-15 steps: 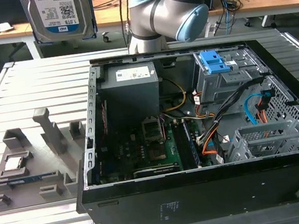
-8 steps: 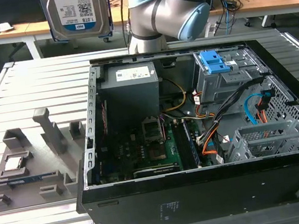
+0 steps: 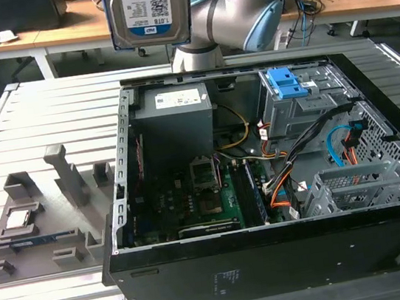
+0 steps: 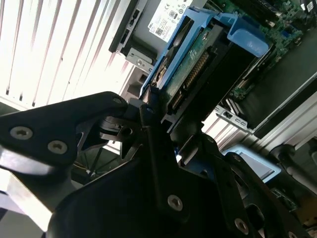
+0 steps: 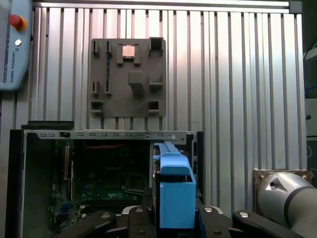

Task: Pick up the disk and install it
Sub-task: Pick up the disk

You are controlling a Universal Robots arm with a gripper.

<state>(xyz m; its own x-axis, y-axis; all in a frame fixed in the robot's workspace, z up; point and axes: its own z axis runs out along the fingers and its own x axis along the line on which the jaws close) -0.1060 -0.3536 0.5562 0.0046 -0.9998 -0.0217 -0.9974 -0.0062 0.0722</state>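
Blue-framed disk [image 3: 148,9] above open case [image 3: 275,262]

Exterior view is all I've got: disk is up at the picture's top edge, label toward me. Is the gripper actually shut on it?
Observer: Yes. In the first wrist view the gripper has a black finger on each side of the disk, closed on its blue frame.
Operator: What's on the side I can't see?
Observer: The second wrist view shows the disk's green circuit board on that side.
Operator: Lined up with the case?
Observer: The first wrist view looks past the disk, edge-on, into the open case. The disk sits near one end of it, not inserted.
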